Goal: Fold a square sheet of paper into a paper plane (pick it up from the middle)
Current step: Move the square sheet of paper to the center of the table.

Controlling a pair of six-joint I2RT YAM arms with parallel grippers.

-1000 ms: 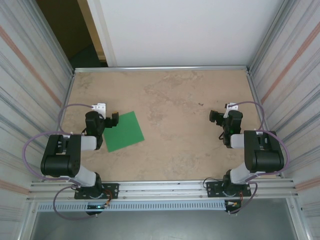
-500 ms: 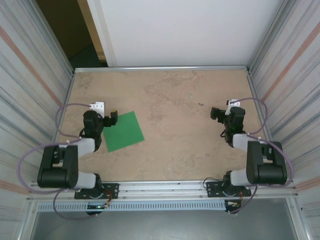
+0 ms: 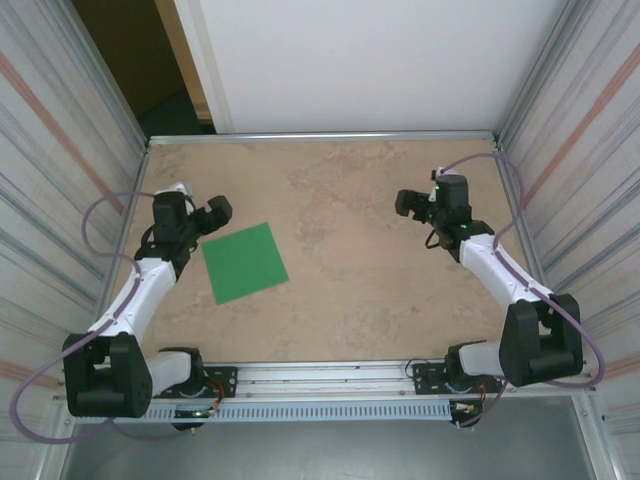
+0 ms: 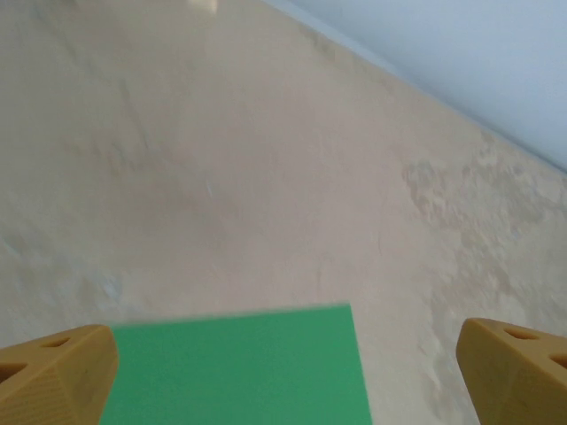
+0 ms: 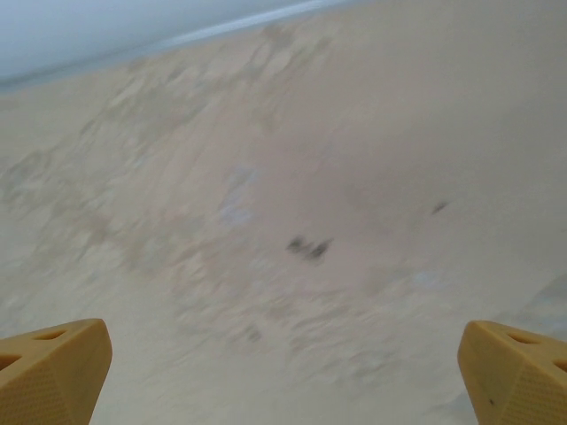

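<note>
No folds yet: square sheet of paper [image 3: 245, 263] flat near left edge of table [image 3: 340, 300], just beside empty, wide-open left gripper [image 3: 216, 211]; right gripper [image 3: 406, 203] likewise spread and empty, well apart.

Mottled beige stone-patterned table [image 3: 360, 200], metal-edged along its rim, flat square sheet of paper [image 3: 245, 262] lying on its left side, small dark specks [image 5: 307, 247] on the surface
</note>
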